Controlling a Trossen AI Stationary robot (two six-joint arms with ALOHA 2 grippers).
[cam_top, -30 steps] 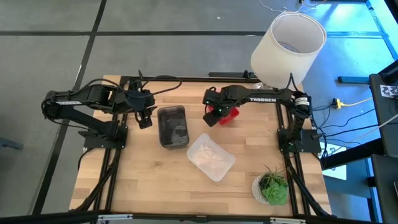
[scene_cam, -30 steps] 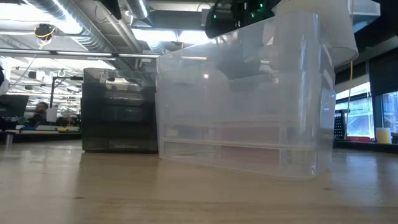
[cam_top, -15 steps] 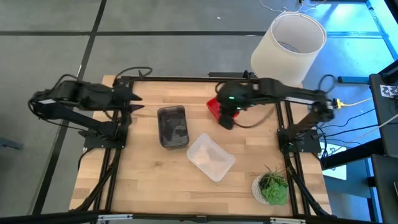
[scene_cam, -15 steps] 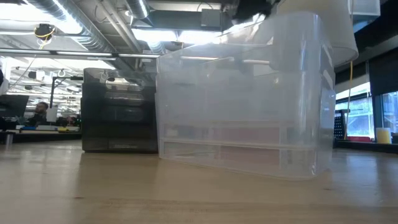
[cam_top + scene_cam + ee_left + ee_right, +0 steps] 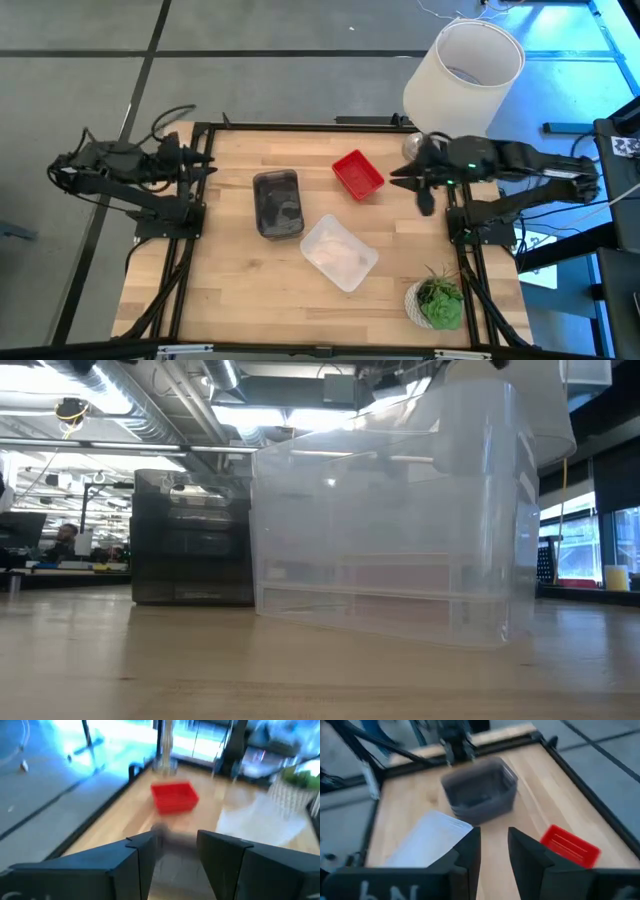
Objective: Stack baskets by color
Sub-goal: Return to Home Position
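1. My left gripper (image 5: 205, 166) hangs at the table's (image 5: 230, 300) left edge, arm folded over its base. In the wrist view its fingers (image 5: 137, 857) stand a moderate gap apart, with nothing between them.
2. My right gripper (image 5: 405, 178) hangs at the right edge, near the foot of the white lampshade (image 5: 463, 75). Its fingers (image 5: 470, 852) are parted only narrowly and hold nothing.
3. The red baskets (image 5: 358, 173) sit toward the far right of the table, long axis diagonal. The dark grey baskets (image 5: 278, 203) stand mid-table, long axis running near to far. The clear baskets (image 5: 339, 252) lie nearer the front, also diagonal. I cannot tell how many are nested in each colour.
4. Key relation: every basket lies inboard of both grippers, toward the table's middle. The right gripper is nearer the red baskets, close but apart. The left is nearer the dark grey ones, well apart.
5. Judgement: sorting looks complete, one pile per colour. What remains is to park both arms. Their path leads outward, away from the baskets, so I expect little risk of a knock. The potted plant (image 5: 438, 300) at the front right is clear of it too.
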